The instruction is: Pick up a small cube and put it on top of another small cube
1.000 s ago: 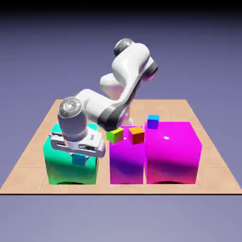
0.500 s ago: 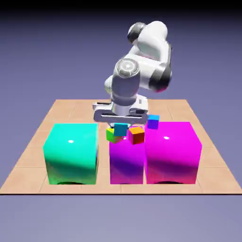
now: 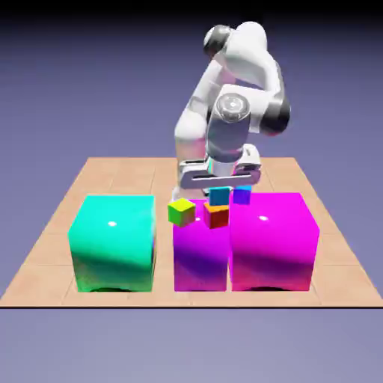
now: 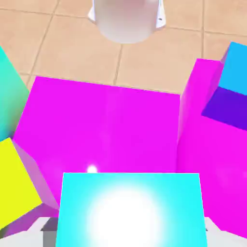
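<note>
1. The tiled table (image 3: pixel 105 173) shows bare floor along its front edge and behind the blocks; in the hand view, tan tiles lie open beyond the magenta top, up to the white robot base (image 4: pixel 126 19).
2. Three big blocks stand in a row near the front edge: a teal-green block (image 3: pixel 112 250) at the exterior view's left, a narrow gap, then a magenta-violet block (image 3: pixel 198 258) touching or almost touching a taller magenta block (image 3: pixel 273 239).
3. The small cyan cube (image 3: pixel 219 196) sits directly over the small orange-topped cube (image 3: pixel 216 215), on top of the middle block; their faces appear to meet, though I cannot tell whether it rests fully there.
4. The gripper (image 3: pixel 218 187) hangs right above, fingers straddling the cyan cube. In the hand view the cube fills the bottom between the grey finger tips (image 4: pixel 42 226), with no gaps showing at either side; whether the jaws still grip or have let go I cannot tell.
5. A small yellow-green cube (image 3: pixel 181 212) sits just beside the orange one, toward the exterior view's left; a small royal-blue cube (image 3: pixel 242 194) rests on the tall magenta block's back corner.
6. No containers are in view.
7. All blocks are glossy, sharp-edged cubes with bright highlights; the arm is smooth white with dark joints.
</note>
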`<state>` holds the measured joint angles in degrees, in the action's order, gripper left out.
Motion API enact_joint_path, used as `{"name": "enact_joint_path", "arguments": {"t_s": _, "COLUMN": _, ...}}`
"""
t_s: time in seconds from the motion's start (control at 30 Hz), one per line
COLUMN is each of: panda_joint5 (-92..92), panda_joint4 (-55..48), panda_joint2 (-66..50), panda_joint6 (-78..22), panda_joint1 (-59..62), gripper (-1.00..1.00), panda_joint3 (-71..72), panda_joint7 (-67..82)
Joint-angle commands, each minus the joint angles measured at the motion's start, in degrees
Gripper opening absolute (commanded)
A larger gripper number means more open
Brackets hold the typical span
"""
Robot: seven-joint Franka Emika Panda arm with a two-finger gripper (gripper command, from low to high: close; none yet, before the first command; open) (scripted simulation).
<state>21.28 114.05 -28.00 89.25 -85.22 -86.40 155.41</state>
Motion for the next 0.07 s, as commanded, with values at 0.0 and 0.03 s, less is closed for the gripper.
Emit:
{"name": "enact_joint_path", "arguments": {"t_s": 0.0, "panda_joint5": 0.0, "panda_joint4": 0.0, "panda_joint2": 0.0, "panda_joint6": 0.0, "panda_joint1": 0.0, "gripper": 1.00, "panda_joint3": 0.0, "panda_joint7": 0.0}}
{"name": "enact_joint_path", "arguments": {"t_s": 0.03, "panda_joint5": -0.3, "panda_joint4": -2.1, "panda_joint2": 0.1, "panda_joint6": -1.7, "panda_joint1": 0.8, "gripper": 1.00, "panda_joint3": 0.2, "panda_joint7": -0.2}}
